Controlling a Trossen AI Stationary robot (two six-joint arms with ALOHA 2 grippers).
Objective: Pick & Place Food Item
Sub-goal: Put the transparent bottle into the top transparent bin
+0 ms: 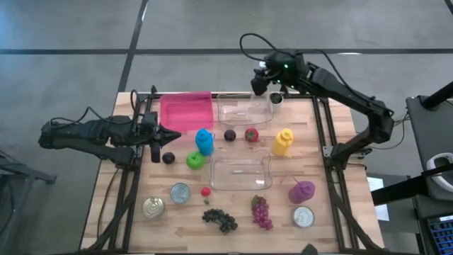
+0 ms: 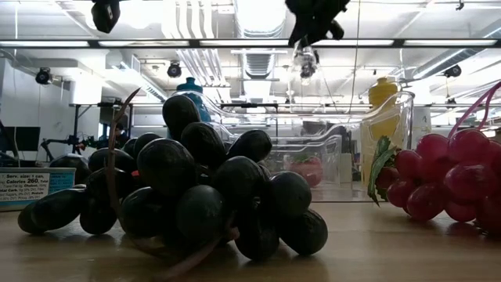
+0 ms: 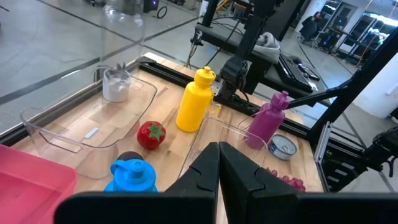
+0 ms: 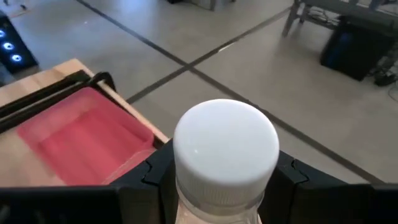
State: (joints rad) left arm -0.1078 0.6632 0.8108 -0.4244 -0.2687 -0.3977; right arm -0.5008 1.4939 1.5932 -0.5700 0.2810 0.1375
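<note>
A clear bottle with a white cap (image 4: pixel 225 149) hangs in my right gripper (image 4: pixel 224 183), which is shut on it. They are above the table's far edge, over the far right corner of a clear container (image 1: pixel 244 110). The low view shows the bottle (image 2: pixel 304 63) hanging clear below the gripper (image 2: pixel 313 19). My left gripper (image 1: pixel 177 134) is shut and empty. It waits level above the table's left side, pointing toward the middle (image 3: pixel 219 155). My right gripper pinches the bottle just under its white cap, at the neck (image 4: pixel 217 200), one dark finger (image 4: pixel 155 177) on each side. The bottle is upright with its cap up. Its body hangs below the fingers, lifted clear of the table.
A pink tray (image 1: pixel 186 111) stands at the far left and a second clear container (image 1: pixel 241 173) nearer. Around them are blue (image 1: pixel 204 142), yellow (image 1: pixel 283 142) and purple (image 1: pixel 302 191) bottles, a strawberry (image 1: pixel 251 134), cans (image 1: pixel 180 193), black grapes (image 1: pixel 219 219) and red grapes (image 1: pixel 261 212).
</note>
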